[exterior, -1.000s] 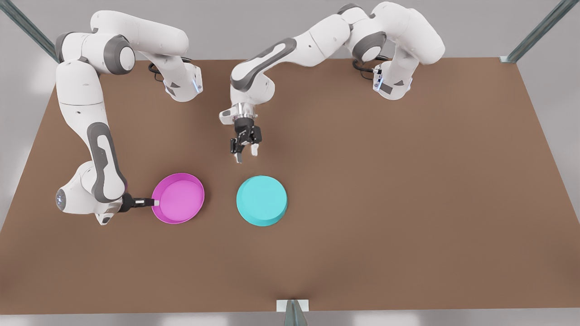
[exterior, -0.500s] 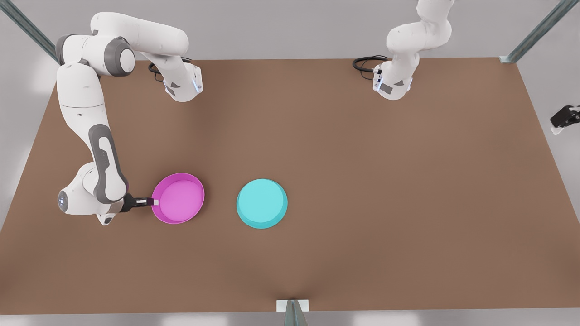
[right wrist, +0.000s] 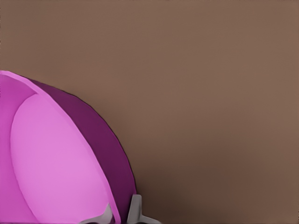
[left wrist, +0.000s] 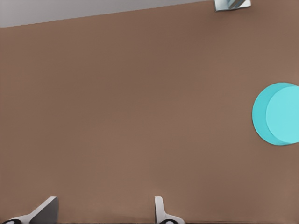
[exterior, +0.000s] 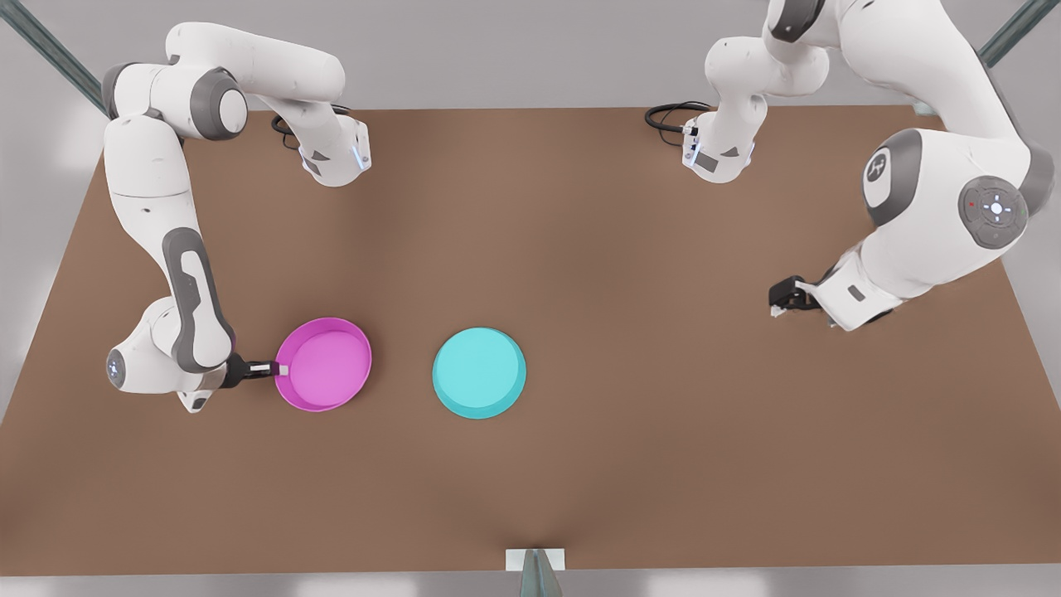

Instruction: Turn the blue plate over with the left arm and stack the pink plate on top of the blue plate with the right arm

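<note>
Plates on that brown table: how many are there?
2. The pink plate lies toward the front view's left, its rim pinched by the right gripper. The blue plate rests upside down near the middle, untouched; the left gripper hangs open far off.

A simulated robot test cell: bare brown table (exterior: 580, 464), metal frame posts (exterior: 986, 58), grey walls.

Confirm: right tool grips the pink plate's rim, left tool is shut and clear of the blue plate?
Not quite. The left tool is open, as the left wrist view shows, and clear of the blue plate. The right tool does grip the pink plate by its rim.
</note>
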Robot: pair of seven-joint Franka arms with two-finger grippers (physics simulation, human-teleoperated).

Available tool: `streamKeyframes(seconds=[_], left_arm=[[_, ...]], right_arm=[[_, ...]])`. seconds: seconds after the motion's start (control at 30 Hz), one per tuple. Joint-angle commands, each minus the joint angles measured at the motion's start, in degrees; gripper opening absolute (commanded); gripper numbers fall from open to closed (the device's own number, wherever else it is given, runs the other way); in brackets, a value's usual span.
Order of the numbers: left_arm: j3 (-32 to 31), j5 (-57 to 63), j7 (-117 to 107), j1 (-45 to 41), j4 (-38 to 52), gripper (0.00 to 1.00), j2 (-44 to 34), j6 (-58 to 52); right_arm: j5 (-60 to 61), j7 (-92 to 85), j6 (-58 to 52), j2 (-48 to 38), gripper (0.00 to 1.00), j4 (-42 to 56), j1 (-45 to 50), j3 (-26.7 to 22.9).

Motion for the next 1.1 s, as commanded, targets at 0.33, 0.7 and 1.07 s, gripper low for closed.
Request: streamKeyframes(seconds=[0.33,0.7,1.07], left_arm=[[0.5,-0.4,0.0,0.0,-0.3,1.00,0.1,0.3],[0.5,-0.4,0.0,0.0,-0.4,1.00,0.2,0.4],[0.5,-0.4,0.0,0.0,-0.6,1.00,0.2,0.5]], right_arm=[[0.0,0.0,-0.9,-0.7,0.21,0.0,0.0,0.0],[0.6,0.9,-4.4,-6.2,0.21,0.2,7.4,0.2],[0.7,10.0,-4.0,-4.9,0.21,7.1,21.6,0.1]])
